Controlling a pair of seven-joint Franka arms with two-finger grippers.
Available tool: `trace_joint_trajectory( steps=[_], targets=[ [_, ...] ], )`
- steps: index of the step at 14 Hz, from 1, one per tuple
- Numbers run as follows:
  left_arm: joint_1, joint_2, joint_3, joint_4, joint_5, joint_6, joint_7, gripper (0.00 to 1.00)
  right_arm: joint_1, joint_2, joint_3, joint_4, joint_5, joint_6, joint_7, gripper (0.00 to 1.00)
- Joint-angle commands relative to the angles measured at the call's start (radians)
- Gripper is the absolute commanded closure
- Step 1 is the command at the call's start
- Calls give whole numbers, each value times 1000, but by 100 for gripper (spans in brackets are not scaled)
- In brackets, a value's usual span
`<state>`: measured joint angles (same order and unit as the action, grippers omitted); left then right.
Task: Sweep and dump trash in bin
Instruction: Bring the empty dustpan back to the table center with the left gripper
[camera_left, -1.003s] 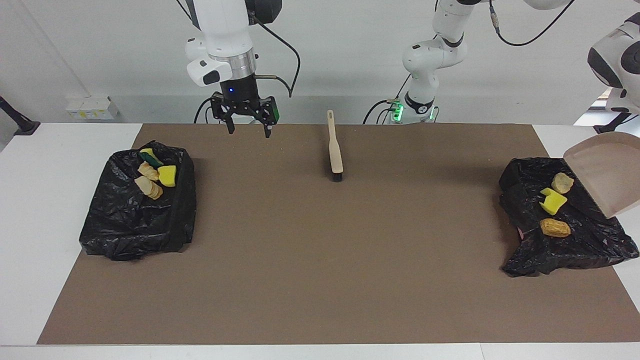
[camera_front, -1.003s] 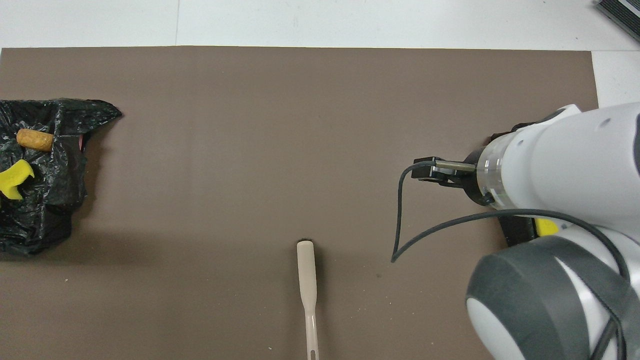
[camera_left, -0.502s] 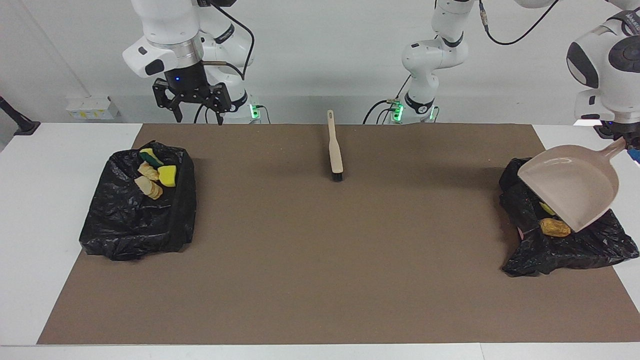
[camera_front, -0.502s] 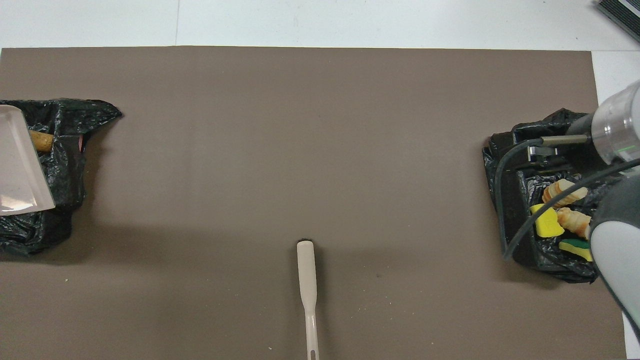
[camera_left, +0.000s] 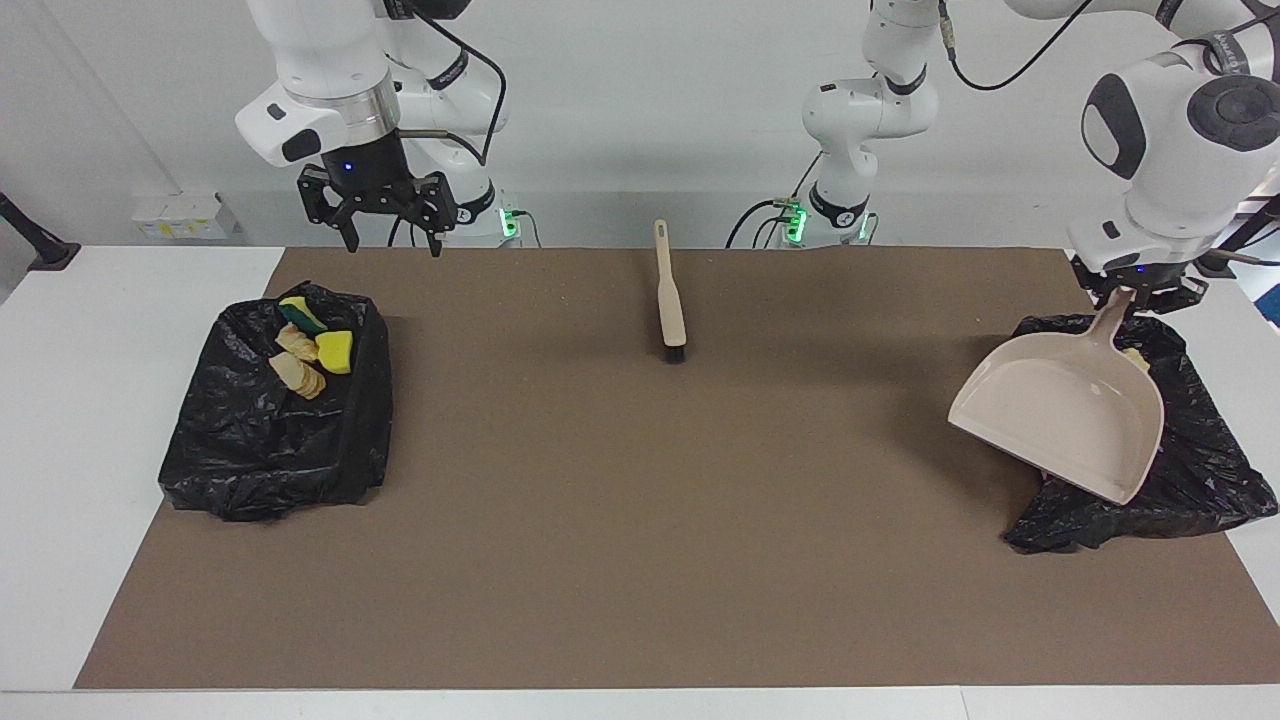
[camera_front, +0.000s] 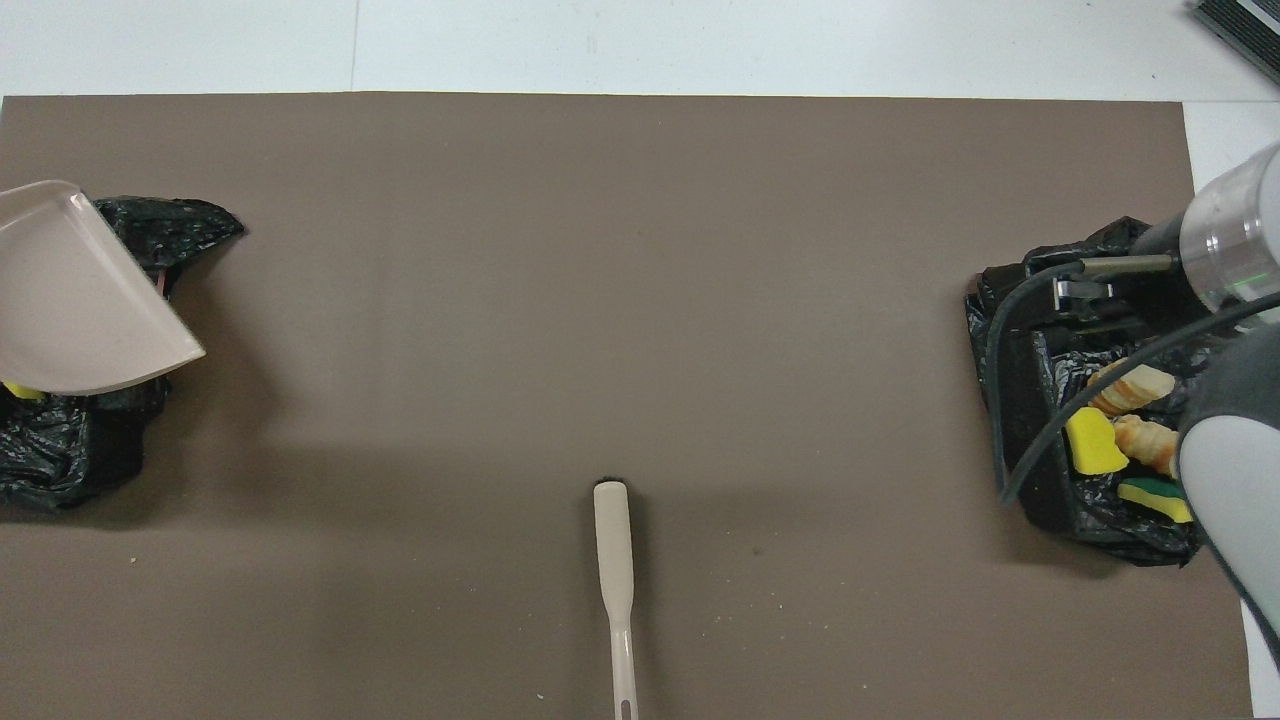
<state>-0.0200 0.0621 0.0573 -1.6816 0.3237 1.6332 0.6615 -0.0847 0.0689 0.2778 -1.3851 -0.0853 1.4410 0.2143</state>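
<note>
The trash lies in two black bag-lined bins. The bin (camera_left: 250, 450) at the right arm's end holds a yellow-and-green sponge piece (camera_left: 300, 312), a yellow chunk (camera_left: 335, 351) and tan lumps (camera_left: 297, 372); these also show in the overhead view (camera_front: 1095, 445). My left gripper (camera_left: 1135, 290) is shut on the handle of the beige dustpan (camera_left: 1060, 415), held tilted over the other bin (camera_left: 1200, 470). The pan hides most of that bin's trash; a tan lump's edge (camera_left: 1135, 358) shows. My right gripper (camera_left: 390, 225) is open and empty, up in the air by the bin at the right arm's end.
The beige brush (camera_left: 668, 300) lies on the brown mat (camera_left: 640, 520) midway between the arms, near the robots, bristles pointing away from them. In the overhead view the dustpan (camera_front: 75, 300) covers much of the bin (camera_front: 60, 470) at the left arm's end.
My left gripper has swung the dustpan down and toward the table's middle, over the bin's trash. My right gripper has moved from near the brush toward the right arm's end.
</note>
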Motion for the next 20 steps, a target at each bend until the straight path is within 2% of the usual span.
trace_joint_trajectory(
  steps=[1,5,6,9,12,15,19,20],
  targets=[
    [-87,-36,13,-29,-89,-38,-266,100,-21,12,6,20,9,18,-9,0],
    [-195,-41,13,-29,-237,-33,-607,100,-11,-6,-29,18,47,6,-6,0],
    [-216,-41,12,-30,-294,-26,-687,100,-4,-11,-48,15,47,4,-9,0],
    [-337,-41,12,-29,-359,20,-912,100,52,-33,-133,-17,70,-11,-21,0],
    [-440,-24,12,-29,-426,94,-1041,100,60,-54,-149,-52,85,-10,-23,0],
    [-543,45,10,-40,-433,221,-1160,100,59,-47,-155,-54,87,9,-21,0],
    [-667,209,12,-47,-433,403,-1261,100,59,-47,-155,-55,85,7,-12,0],
    [-679,225,12,-70,-433,454,-1269,100,53,-47,-155,-57,87,7,-12,0]
  ],
)
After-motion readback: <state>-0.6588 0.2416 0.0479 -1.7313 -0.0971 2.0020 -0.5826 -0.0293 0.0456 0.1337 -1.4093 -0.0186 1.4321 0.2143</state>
